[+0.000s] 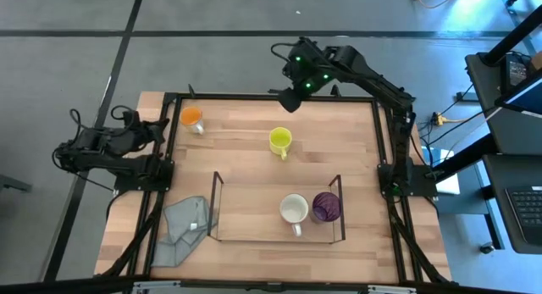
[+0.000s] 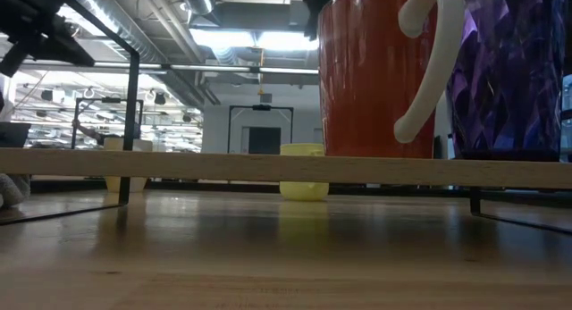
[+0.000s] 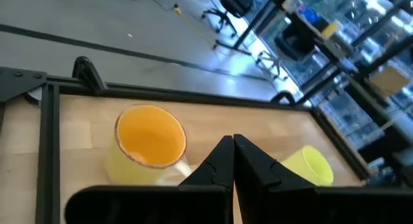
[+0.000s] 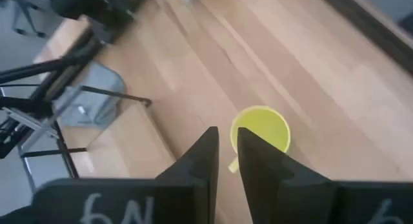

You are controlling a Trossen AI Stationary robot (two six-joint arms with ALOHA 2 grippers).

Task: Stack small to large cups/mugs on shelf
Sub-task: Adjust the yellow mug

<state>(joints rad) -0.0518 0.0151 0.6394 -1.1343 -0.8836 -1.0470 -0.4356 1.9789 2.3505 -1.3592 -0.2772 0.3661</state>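
High view first: I read the worktop (image 1: 254, 150) as a clock face, 12 at the far edge. Shelf (image 1: 275, 239) sits low of centre, around 6 o'clock, a raised wooden board between open, thin dark end frames. On it, toward its 3 o'clock end, red mug (image 1: 294, 209) and purple tumbler (image 1: 326, 207) stand side by side, close or touching, I cannot tell which; the mug's handle points toward 6. The rest of the shelf holds nothing I can see

Yellow mug (image 1: 280, 141) stands upright on the bare worktop just 12 o'clock of the shelf, apart from it. Orange cup (image 1: 192, 117) is out at 10 o'clock near the worktop corner, well apart from the others. Grey cloth (image 1: 182, 229) lies crumpled at 8 o'clock, just outside the shelf's end frame

Right gripper (image 1: 288, 99) hangs at 12 o'clock over the far edge, beyond the yellow mug. In the right wrist view its fingers (image 4: 200, 162) stand nearly together, a thin gap between, nothing held, the yellow mug below them

Left gripper (image 1: 159, 131) rests at 9 o'clock by the worktop's side rail, near the orange cup. In the left wrist view its fingertips (image 3: 222, 156) meet, gripping nothing, with the orange cup just past them
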